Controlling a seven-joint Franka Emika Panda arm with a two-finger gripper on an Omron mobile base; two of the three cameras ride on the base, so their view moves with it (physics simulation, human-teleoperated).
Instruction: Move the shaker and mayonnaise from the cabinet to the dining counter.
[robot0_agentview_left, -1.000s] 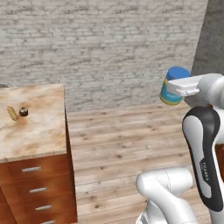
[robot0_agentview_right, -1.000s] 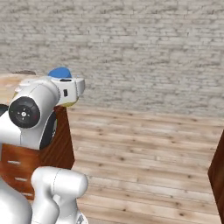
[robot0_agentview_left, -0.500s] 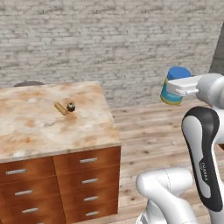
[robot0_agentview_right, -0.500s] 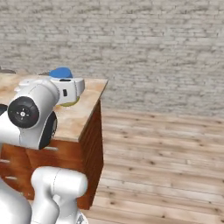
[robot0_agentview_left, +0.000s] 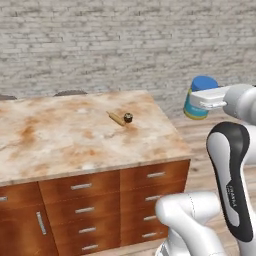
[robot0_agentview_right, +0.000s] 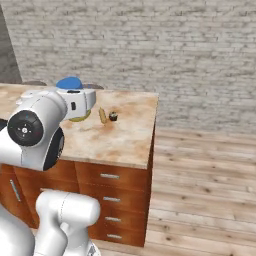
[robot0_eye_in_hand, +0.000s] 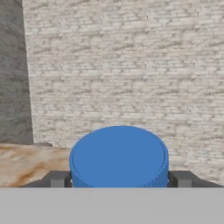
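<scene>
Up in the air, off the right end of the desk (robot0_agentview_left: 75, 145), I see the jaws (robot0_agentview_left: 196, 102) holding the mayonnaise (robot0_agentview_left: 198, 97). It is a fat round jar with a blue lid, a teal band and a yellowish bottom. In the hand view the blue lid (robot0_eye_in_hand: 119, 156) sits right between two dark fingers (robot0_eye_in_hand: 56, 179), one on each side, and both seem to touch it. So the jaws are closed around the jar, about as wide as the lid.

From the left base view the jar hangs past the right edge of the desk, over the wooden floor (robot0_agentview_left: 200, 135). From the right base view the jar (robot0_agentview_right: 72, 95) is partly hidden behind my white arm (robot0_agentview_right: 42, 127), and I see it in front of the desk top (robot0_agentview_right: 125, 135).

On the desk lie two small things, near the far right part of the top. One is a thin yellowish stick shape (robot0_agentview_left: 117, 118). The other is a tiny dark round thing (robot0_agentview_left: 128, 117), just beside it. I cannot tell what they are.

The desk top is beige with orange-brown patches. Under it are brown wooden drawers (robot0_agentview_left: 155, 176) with silver handles. Behind it all is a grey brick wall (robot0_agentview_left: 125, 45)
</scene>
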